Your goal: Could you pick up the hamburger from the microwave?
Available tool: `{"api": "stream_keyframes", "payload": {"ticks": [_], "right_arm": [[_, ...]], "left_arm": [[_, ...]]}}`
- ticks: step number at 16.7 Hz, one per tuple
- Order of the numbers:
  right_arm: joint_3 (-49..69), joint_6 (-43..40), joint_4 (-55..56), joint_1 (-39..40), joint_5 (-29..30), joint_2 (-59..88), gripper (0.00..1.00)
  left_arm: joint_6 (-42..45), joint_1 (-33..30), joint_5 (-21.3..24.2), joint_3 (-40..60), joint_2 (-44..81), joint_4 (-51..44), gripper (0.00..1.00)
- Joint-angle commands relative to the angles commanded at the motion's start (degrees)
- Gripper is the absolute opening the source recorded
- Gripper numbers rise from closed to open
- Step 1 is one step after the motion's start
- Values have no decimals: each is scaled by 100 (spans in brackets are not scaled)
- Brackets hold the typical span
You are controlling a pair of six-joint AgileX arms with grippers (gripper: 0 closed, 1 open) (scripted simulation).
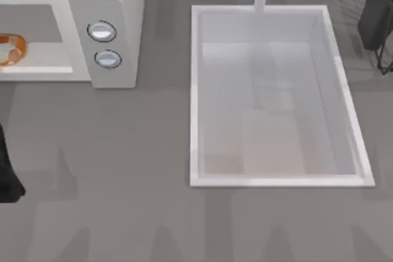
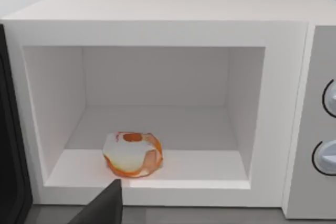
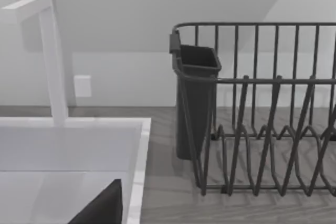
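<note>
The microwave (image 1: 107, 26) stands at the far left of the grey surface (image 1: 123, 182), with its door open, so the wide white cavity faces the left arm. The two round knobs (image 1: 102, 31) sit on its panel, one under the other. The hamburger (image 2: 133, 153) lies inside the cavity, on the floor of it, close to the front edge and a little toward the side away from the knobs. In the top view it shows as an orange ring (image 1: 11, 50) at the left border of the picture, inside the microwave.

The left claw (image 2: 102, 208) is in front of the microwave opening, outside the cavity, and it is apart from the hamburger. One dark finger tip is visible at the lower border of the left wrist view; I cannot tell if this claw is spread or pressed together.

The right claw (image 3: 100, 205) faces the far right corner of the white sink (image 1: 270, 176), which takes the middle and right of the surface. Near it are the white faucet (image 3: 50, 56) and a dark dish rack (image 3: 262, 129) with a dark cup holder (image 3: 195, 98). I cannot tell the state of the right claw either.
</note>
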Motion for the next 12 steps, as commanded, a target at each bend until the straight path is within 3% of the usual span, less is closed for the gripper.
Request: {"api": "stream_keyframes", "payload": {"ticks": [6, 12], "right_arm": [[0, 0, 0, 0, 0, 0, 100], [0, 0, 0, 0, 0, 0, 100]], "left_arm": [[19, 42, 49, 219, 551, 253, 100], [99, 217, 253, 1138, 2864, 1316, 100]]}}
